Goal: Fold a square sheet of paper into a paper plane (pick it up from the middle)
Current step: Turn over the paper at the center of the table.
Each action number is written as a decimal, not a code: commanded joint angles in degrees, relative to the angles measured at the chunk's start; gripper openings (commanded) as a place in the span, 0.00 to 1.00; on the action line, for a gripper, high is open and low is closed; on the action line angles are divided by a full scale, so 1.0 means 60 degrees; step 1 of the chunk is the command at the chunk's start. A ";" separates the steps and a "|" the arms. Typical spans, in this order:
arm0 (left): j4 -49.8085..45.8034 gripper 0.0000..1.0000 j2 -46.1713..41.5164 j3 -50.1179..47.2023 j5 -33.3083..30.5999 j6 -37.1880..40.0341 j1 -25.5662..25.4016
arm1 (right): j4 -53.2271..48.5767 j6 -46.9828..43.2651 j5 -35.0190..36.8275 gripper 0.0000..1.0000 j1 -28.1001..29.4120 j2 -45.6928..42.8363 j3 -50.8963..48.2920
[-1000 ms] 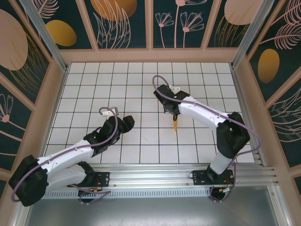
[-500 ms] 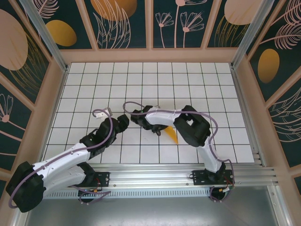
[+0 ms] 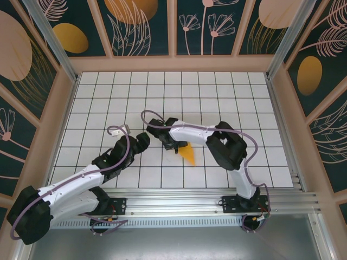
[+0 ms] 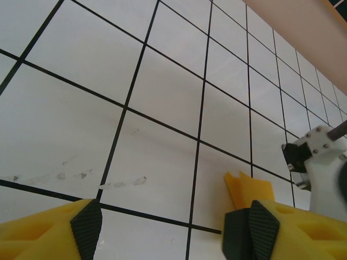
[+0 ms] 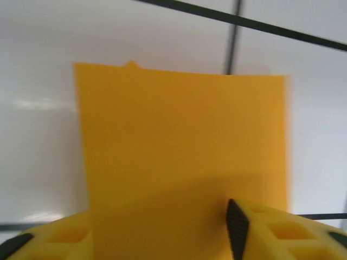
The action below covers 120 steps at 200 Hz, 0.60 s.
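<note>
The square sheet of paper is folded into an orange-yellow paper plane (image 3: 188,154) that lies on the white grid table, its point toward the near right. My right gripper (image 3: 174,145) hovers at its left end, jaws open, and the plane (image 5: 179,146) spreads flat beneath and between the fingers (image 5: 236,230) without being pinched. My left gripper (image 3: 142,141) is about one tile to the left, open and holding nothing. In the left wrist view the plane's notched end (image 4: 250,188) pokes up behind my right fingertip (image 4: 250,230).
The white grid table (image 3: 108,97) is boxed in by tan walls with dark patterned panels (image 3: 70,38). The aluminium rail (image 3: 173,200) carrying both arm bases runs along the near edge. The right arm's white wrist (image 4: 325,162) sits close to my left gripper.
The right arm swung from the table's centre-right down and left toward the left gripper. Its jaws went from shut on the plane to open, and the plane now lies on the table.
</note>
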 commanded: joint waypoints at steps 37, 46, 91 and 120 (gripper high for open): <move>-0.0146 0.81 0.0664 0.0276 0.0563 0.0086 0.0055 | 0.2659 -0.0562 -0.1811 0.70 -0.0175 -0.3139 -0.1653; -0.0135 0.82 0.0850 0.0353 0.0694 0.0132 0.0067 | 0.3103 -0.0531 -0.2129 0.69 -0.0387 -0.3681 -0.2189; 0.0518 0.84 0.2199 0.0837 0.2125 0.0409 0.0067 | 0.6917 -0.0287 -0.6475 0.18 -0.2419 -0.6840 -0.6518; 0.1172 0.82 0.3289 0.1221 0.3249 0.0388 0.0055 | 0.7967 -0.0162 -0.8184 0.06 -0.3122 -0.7433 -0.8133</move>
